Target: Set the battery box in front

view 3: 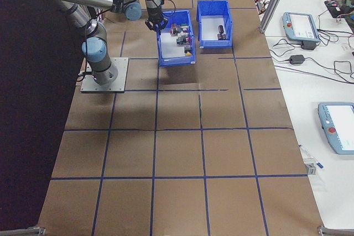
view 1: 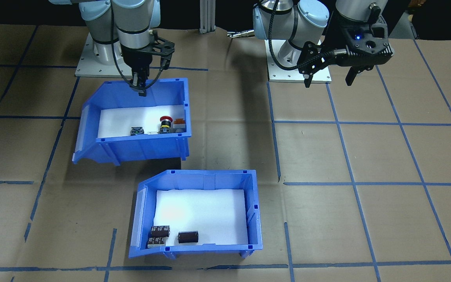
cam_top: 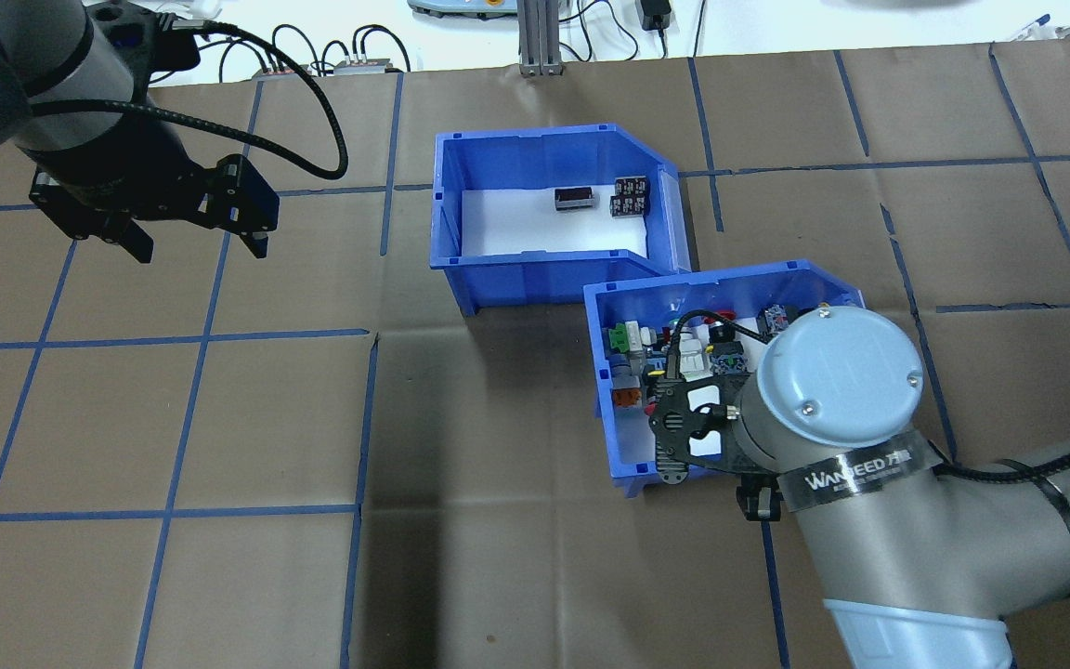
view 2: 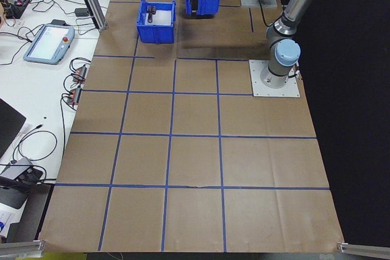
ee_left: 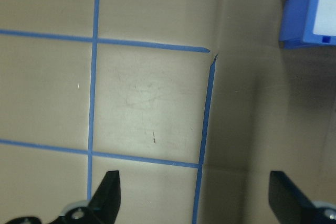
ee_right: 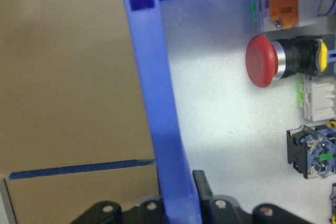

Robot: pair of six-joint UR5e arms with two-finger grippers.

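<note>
I read the step in hand as clearing the button bin (view 1: pixel 147 147) out of the way, since the battery box (view 1: pixel 204 179) stands on the tabletop (view 1: pixel 386 156) beyond that bin, on its far side from the robot base and offset toward the robot's left, with the near corners of the two almost meeting. The right tool (view 1: pixel 141 89) straddles the button bin's rear wall. The right wrist view shows the blue wall running between the fingers, narrowed onto it, so I take it as clamped on that wall. The shadow under the bin suggests it rides slightly off the tabletop, though I cannot confirm that. To do this well, I would keep the bin level so the loose parts do not slide. I would draw it straight back toward the base, away from the battery box, so their corners do not catch, then lower it flat before letting go. The left tool (view 1: pixel 329 80) hangs with its fingers spread wide and holding nothing, well apart from the button bin on the robot's left. Count: two blue bins, two arms, and three dark parts (view 1: pixel 188 237) in the battery box — two lying together and one just beside them. The button bin holds one red push-button (view 1: pixel 165 119) among a cluster of other parts — the arm hides too many for a full count.
</note>
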